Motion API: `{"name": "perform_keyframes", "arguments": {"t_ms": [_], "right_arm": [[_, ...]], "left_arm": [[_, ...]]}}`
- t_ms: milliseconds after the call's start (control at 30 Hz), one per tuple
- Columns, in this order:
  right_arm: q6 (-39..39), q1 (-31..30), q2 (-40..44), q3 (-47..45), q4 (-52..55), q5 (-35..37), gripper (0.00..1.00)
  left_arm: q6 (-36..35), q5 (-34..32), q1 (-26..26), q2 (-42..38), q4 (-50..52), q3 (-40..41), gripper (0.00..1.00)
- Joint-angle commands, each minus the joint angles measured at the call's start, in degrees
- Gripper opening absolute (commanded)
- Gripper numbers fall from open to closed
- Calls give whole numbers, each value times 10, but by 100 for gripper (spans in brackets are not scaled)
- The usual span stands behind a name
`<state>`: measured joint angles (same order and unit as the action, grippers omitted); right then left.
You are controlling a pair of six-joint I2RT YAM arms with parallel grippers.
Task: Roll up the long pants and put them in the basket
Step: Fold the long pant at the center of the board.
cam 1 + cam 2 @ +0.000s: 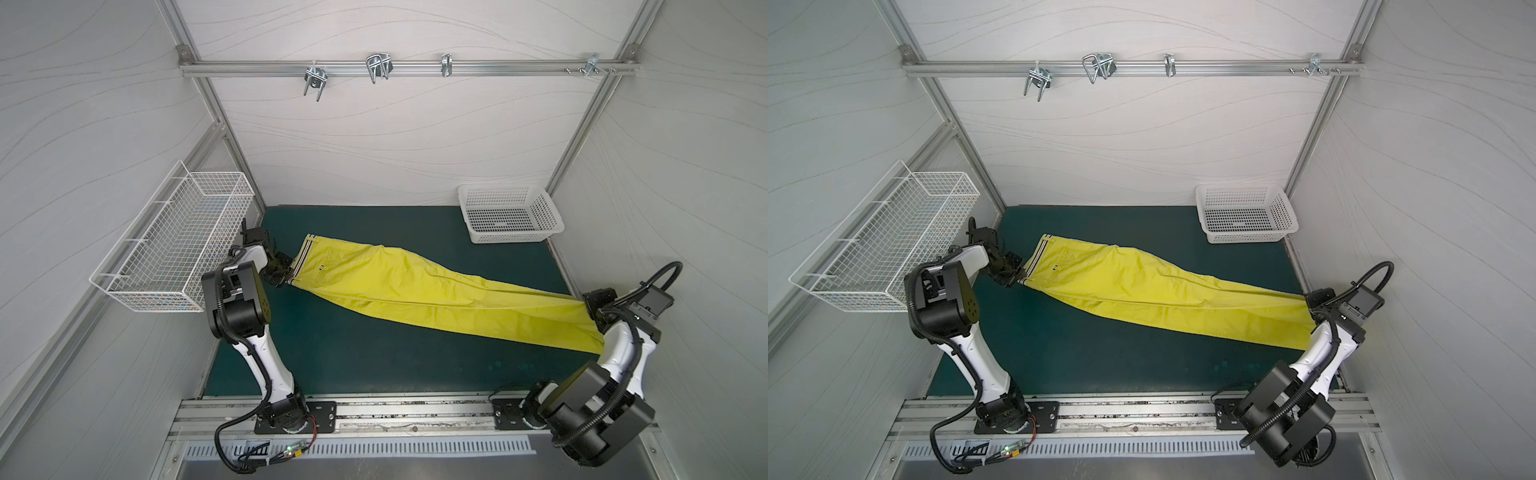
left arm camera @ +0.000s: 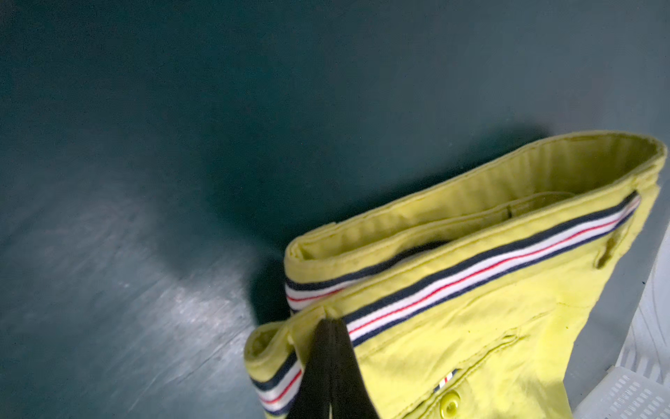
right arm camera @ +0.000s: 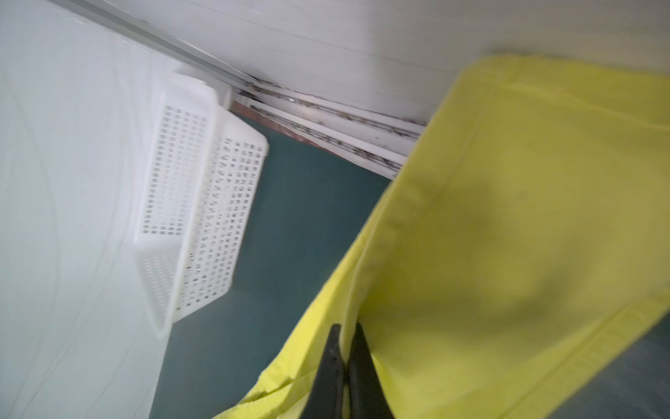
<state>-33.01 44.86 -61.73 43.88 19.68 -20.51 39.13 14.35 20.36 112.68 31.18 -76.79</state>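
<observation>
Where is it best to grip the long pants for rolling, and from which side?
Probably the cuff end, approached from the robot's right: the long pants lie folded lengthwise, outstretched and narrowest there. The right end effector pinches it; the left end effector pinches the striped waistband.

Both arms spread wide (elbows up); left gripper [image 1: 288,272] and right gripper [image 1: 592,311] low, jaws pinched shut on long pants [image 1: 415,286].

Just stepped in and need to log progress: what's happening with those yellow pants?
The long pants are stretched out over the green mat, held at both ends. The left gripper is shut on the striped waistband. The right gripper is shut on the leg ends. No rolling has begun. The white basket sits apart in the far corner.
</observation>
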Motion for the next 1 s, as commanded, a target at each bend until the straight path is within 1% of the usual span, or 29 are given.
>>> {"name": "perform_keyframes", "arguments": {"t_ms": [0,100,400,467,567,633,700,800,867,900,967], "right_arm": [[3,-29,6,49,-49,14,0],[36,-42,-5,69,-47,40,0],[61,-36,-23,2,-47,77,0],[72,-27,-24,-8,-33,76,0],[78,3,-11,-28,-11,71,0],[70,23,2,-38,10,84,0],[63,45,10,-48,23,82,0],[56,63,11,-62,39,87,0],[53,68,2,-69,48,92,21],[51,72,-4,-71,51,90,38],[43,77,-6,-75,47,75,48]], "left_arm": [[-6,-32,12,7,9,1,1],[-6,-30,12,8,7,2,1],[-8,-33,14,12,10,-3,1],[-7,-33,15,11,11,-3,1],[-6,-30,20,12,10,-3,1],[-7,-29,22,11,10,-3,1],[-6,-29,25,9,10,-3,0],[-5,-25,27,8,9,-3,0],[-5,-22,28,9,8,-2,0],[-5,-22,29,8,8,-2,0],[-5,-20,30,9,8,-2,0]]}}
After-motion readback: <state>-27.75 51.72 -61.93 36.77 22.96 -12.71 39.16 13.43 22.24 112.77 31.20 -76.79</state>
